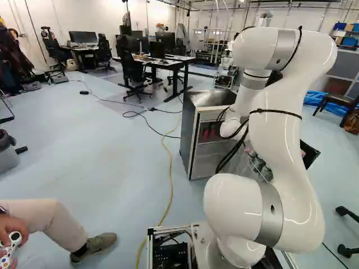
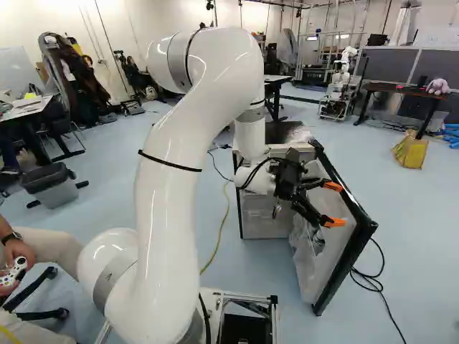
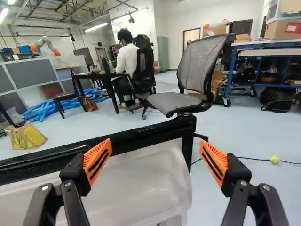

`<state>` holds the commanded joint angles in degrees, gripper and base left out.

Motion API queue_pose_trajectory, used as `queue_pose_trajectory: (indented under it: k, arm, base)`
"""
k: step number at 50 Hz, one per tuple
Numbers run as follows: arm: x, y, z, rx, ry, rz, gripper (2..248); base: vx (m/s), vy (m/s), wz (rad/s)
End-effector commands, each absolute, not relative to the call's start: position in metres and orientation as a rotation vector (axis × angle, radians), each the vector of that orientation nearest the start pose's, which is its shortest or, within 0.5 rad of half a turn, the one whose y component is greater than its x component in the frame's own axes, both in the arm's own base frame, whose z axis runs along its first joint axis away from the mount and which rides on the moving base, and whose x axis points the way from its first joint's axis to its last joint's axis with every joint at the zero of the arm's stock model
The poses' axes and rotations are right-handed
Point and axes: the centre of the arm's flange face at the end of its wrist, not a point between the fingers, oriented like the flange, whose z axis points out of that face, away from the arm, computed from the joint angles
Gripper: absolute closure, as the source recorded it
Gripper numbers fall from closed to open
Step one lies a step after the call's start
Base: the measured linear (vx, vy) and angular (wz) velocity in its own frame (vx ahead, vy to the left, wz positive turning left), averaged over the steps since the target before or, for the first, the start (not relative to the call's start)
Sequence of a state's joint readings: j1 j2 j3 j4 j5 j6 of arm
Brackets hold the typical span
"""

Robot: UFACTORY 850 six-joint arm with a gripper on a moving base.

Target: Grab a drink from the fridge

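Gripper [image 2: 333,204] at inner side of open fridge door [image 2: 364,226]; fingers spread wide, nothing pinched. Wrist view: door's black rim runs ahead of the orange pads [image 3: 97,161], its corner between them, pale plastic lining [image 3: 141,183] below. Contact with door: cannot tell. Fridge [image 1: 189,131] stands ahead of the base, door swung out to its right, so the shelves lie within reach. Red items [image 1: 206,134], probably the drinks, sit inside the fridge, away from the fingers. Aim is outward, over the door, perhaps to push it wider or keep it from closing. Next, judged: turn back toward the shelves, clearing the rim, as a snag could swing the door shut
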<state>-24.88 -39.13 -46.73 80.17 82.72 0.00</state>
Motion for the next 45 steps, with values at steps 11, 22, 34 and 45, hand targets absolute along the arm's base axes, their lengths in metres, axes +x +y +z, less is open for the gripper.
queue_pose_trajectory:
  k: [11,22,34,45]
  arm:
    - [0.399,-0.289,0.254,0.982,-1.501,1.088,3]
    - [0.412,-0.308,0.253,0.94,-1.523,1.098,3]
    - [0.425,-0.332,0.252,0.889,-1.546,1.109,3]
    - [0.436,-0.355,0.251,0.843,-1.566,1.12,3]
  base:
    - [0.0,0.0,0.0]
    - [0.0,0.0,0.0]
    - [0.0,0.0,0.0]
    - [0.0,0.0,0.0]
